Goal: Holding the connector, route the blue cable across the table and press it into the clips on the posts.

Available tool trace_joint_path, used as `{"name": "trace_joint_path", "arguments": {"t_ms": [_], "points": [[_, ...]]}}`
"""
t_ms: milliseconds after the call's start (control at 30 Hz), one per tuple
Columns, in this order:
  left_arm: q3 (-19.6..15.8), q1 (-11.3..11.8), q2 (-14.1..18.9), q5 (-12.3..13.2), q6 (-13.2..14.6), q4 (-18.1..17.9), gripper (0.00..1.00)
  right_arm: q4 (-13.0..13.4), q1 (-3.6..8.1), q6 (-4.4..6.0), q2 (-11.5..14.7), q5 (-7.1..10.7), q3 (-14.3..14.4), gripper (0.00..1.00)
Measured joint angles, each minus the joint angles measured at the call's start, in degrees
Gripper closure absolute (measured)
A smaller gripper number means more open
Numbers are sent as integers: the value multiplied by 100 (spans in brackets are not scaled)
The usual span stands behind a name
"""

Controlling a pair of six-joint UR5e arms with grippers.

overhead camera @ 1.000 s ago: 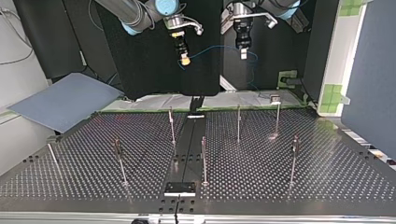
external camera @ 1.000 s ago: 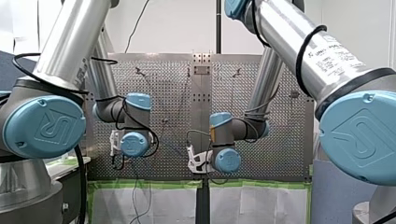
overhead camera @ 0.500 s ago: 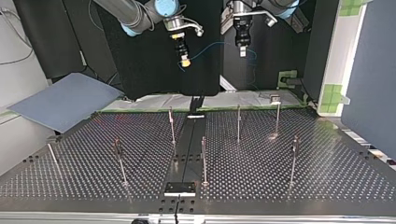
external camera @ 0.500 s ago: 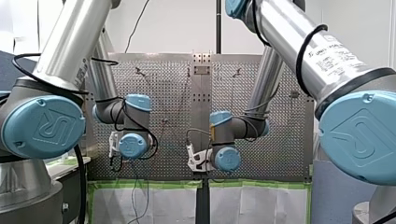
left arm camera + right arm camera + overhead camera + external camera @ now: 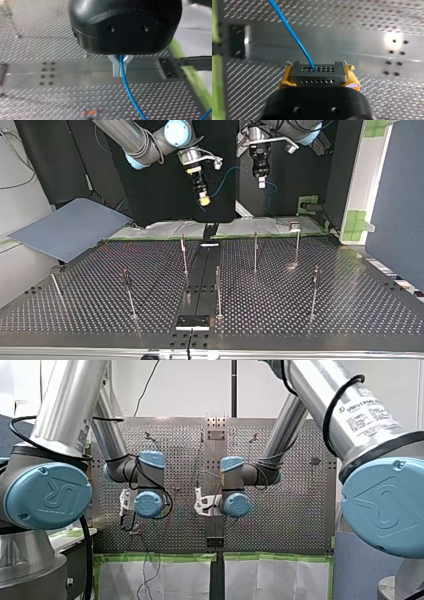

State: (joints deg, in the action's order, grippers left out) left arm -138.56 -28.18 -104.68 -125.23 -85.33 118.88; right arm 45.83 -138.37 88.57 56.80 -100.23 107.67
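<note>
Perforated table [image 5: 300, 310] lies below both arms, its posts [image 5: 218, 290] bare. My right gripper [image 5: 203, 199] clamps the connector [image 5: 317, 72] between yellow pads [image 5: 284, 81], and my left gripper [image 5: 120, 67] pinches the blue cable [image 5: 128, 92]. Slack hanging between them could snag a post during routing.

The perforated metal surface [image 5: 310, 320] spreads out below the left hand [image 5: 261, 181] and right hand [image 5: 203, 200]. Thin upright posts [image 5: 255, 252] stand on it beyond both hands, either side of a smooth central strip [image 5: 200, 280]. A small black plate [image 5: 192, 322] sits at the strip's end farthest from the hands.
</note>
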Motion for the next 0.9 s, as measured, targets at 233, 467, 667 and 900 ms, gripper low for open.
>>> {"name": "trace_joint_path", "arguments": {"t_ms": [233,467,667,900], "points": [[144,33,387,-205,-132,385,100,-358,13,321,358,358,-355,100],[153,119,735,-321,-164,735,100,-717,16,379,716,716,-699,100],[160,207,890,-374,-270,985,100,-999,0,382,999,940,-837,100],[305,389,967,-374,-584,1243,100,-1317,-62,382,1165,1112,-1008,100]]}}
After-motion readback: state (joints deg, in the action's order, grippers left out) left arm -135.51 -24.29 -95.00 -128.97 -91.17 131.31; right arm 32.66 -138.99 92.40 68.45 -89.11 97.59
